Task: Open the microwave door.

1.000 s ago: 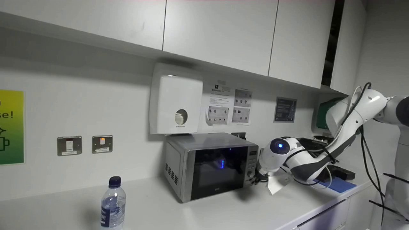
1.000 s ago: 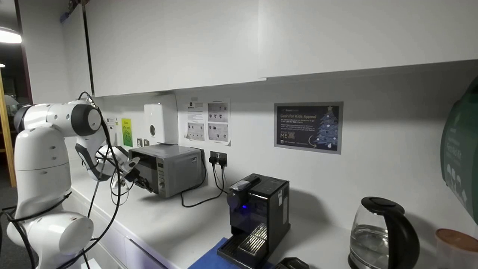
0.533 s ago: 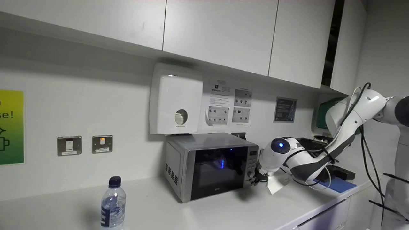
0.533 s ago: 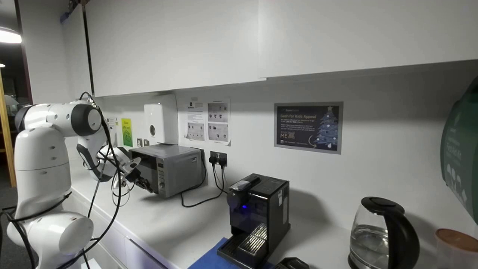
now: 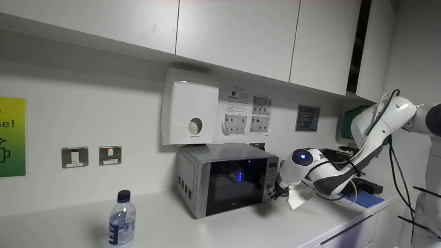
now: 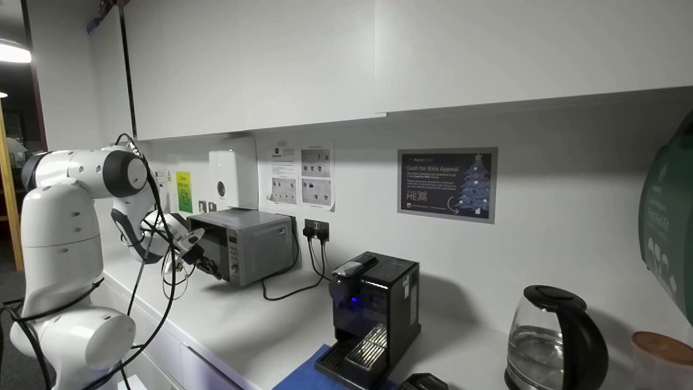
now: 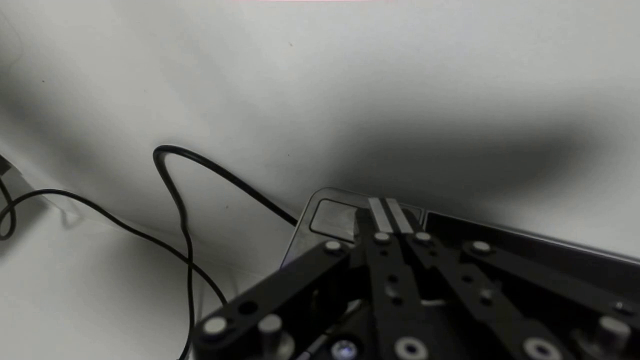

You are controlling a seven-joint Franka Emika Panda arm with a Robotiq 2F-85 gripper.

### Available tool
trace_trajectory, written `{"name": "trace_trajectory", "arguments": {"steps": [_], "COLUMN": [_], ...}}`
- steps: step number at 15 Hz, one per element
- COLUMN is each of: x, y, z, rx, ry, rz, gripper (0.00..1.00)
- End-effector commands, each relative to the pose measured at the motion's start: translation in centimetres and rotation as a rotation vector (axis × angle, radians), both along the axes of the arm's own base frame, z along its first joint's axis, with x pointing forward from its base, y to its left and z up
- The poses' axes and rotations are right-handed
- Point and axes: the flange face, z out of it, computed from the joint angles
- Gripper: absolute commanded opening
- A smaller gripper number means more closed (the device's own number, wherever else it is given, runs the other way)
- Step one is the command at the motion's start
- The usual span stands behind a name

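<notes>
The silver-grey microwave stands on the counter in both exterior views. Its dark glass door with a bluish glow looks shut; it also shows in an exterior view and at the right of the wrist view. A large rectangular button sits at the bottom of the control panel, partly hidden behind my fingers. My gripper has its fingers together with only a thin gap and nothing between them. In both exterior views the gripper is at the panel's lower corner. I cannot tell whether the fingertips touch the button.
A black cable runs from behind the microwave. A coffee machine and a kettle stand farther along the counter. A water bottle stands on the microwave's opposite side. Wall cabinets hang above.
My arm shifted very slightly between one second and half a second ago and has held still since. The microwave door looks the same.
</notes>
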Motion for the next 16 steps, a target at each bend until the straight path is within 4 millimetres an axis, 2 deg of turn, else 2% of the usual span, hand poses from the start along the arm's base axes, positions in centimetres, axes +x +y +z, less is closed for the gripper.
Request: {"name": "trace_trajectory", "arguments": {"steps": [1,16], "x": [-0.16,-1.04], "y": [-0.17,0.02], "z": [0.26,-0.66], "rx": [0.023,0.085], "ry": [-0.043,-0.161], "rz": [-0.02,-0.01], "gripper": [0.0,0.0]}}
